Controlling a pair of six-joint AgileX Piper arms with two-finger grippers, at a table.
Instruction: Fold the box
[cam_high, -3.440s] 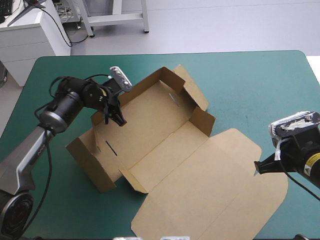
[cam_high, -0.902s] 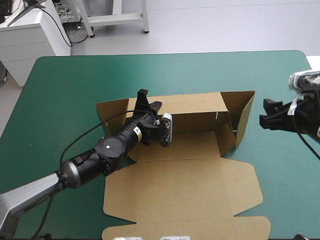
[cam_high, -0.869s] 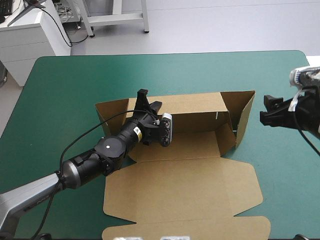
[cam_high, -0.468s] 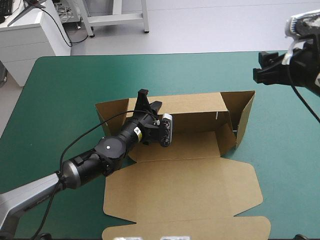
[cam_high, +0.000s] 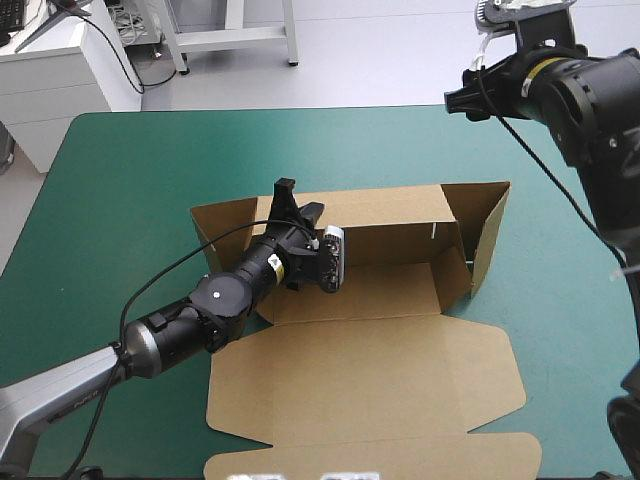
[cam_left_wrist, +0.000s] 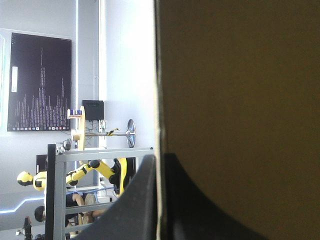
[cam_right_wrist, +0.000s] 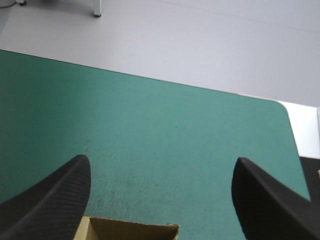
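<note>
The left gripper, pinched on the back wall of the box mid-frame, should hold firm while the wide-open right gripper, upper right, descends squarely behind the splayed end wall.

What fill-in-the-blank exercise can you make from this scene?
The left jaws are shut on the far wall of the ____.
The right jaws stand ____, raised above the cover's far side, holding nothing.
The box's lid lies ____ on the cover, toward the near edge.
Missing words: box, open, flat.
</note>
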